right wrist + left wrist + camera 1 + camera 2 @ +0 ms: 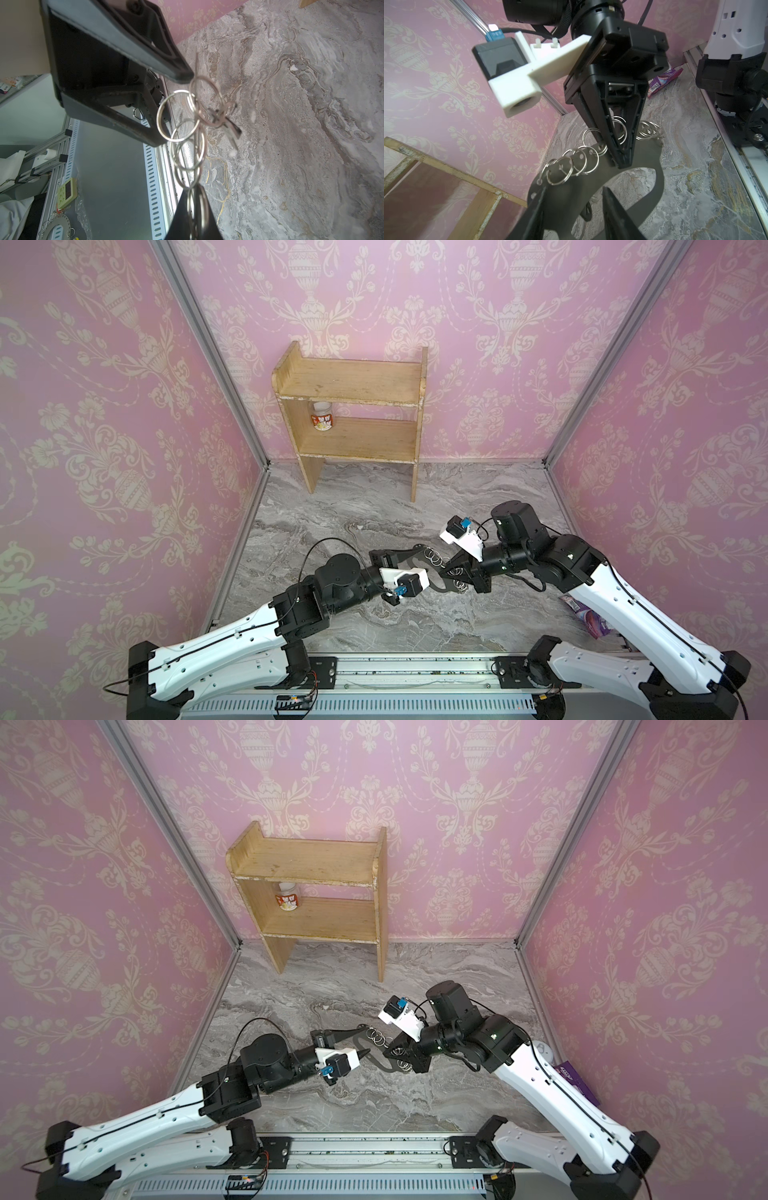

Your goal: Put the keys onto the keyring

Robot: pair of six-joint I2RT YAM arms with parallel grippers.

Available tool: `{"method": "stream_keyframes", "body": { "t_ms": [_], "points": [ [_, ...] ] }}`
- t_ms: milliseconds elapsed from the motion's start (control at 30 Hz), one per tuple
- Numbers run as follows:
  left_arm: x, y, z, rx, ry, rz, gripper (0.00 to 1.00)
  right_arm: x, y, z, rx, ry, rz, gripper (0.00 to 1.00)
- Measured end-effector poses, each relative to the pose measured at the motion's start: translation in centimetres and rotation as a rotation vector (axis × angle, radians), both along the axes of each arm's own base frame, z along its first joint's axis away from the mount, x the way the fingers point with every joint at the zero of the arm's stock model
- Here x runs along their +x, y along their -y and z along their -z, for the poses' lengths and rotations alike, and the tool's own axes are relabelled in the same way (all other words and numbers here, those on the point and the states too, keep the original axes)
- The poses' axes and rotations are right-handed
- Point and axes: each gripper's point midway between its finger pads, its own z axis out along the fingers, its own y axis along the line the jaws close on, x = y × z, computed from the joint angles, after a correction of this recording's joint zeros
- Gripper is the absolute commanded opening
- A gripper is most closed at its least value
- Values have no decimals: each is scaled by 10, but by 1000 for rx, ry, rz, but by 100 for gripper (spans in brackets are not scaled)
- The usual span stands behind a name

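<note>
The keyring (439, 590) (379, 1065), a dark flat plate with a handle slot and metal split rings (564, 172) along one edge, hangs in the air above the marble table. My right gripper (447, 572) (620, 163) (195, 195) is shut on its ringed edge. My left gripper (424, 561) (365, 1041) (574, 207) is open, its fingers astride the plate's other end, with table showing between the plate and one finger. A dark oblong key with a pale face (227, 123) shows blurred among the rings; I cannot tell whether it hangs or lies below. The yellow key is out of view.
A wooden two-level shelf (353, 406) stands at the back wall with a small jar (322, 416) on its lower board. A purple packet (590, 614) (662, 81) lies by the right arm. Metal rails edge the table at the front and sides.
</note>
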Motion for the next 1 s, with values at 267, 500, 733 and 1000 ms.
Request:
{"method": "stream_keyframes", "body": {
  "t_ms": [267,500,733,1000],
  "points": [
    [-2,2,-3,20,64,10,37,-1,1,1,-1,-15,-2,0],
    [-2,11,7,72,98,28,28,-2,0,-3,13,-16,-12,0],
    [-1,13,-4,49,152,23,29,-6,2,0,0,-36,-19,0],
    [-1,13,-8,53,189,13,24,-8,2,1,-8,-36,-30,0]
  ]
}}
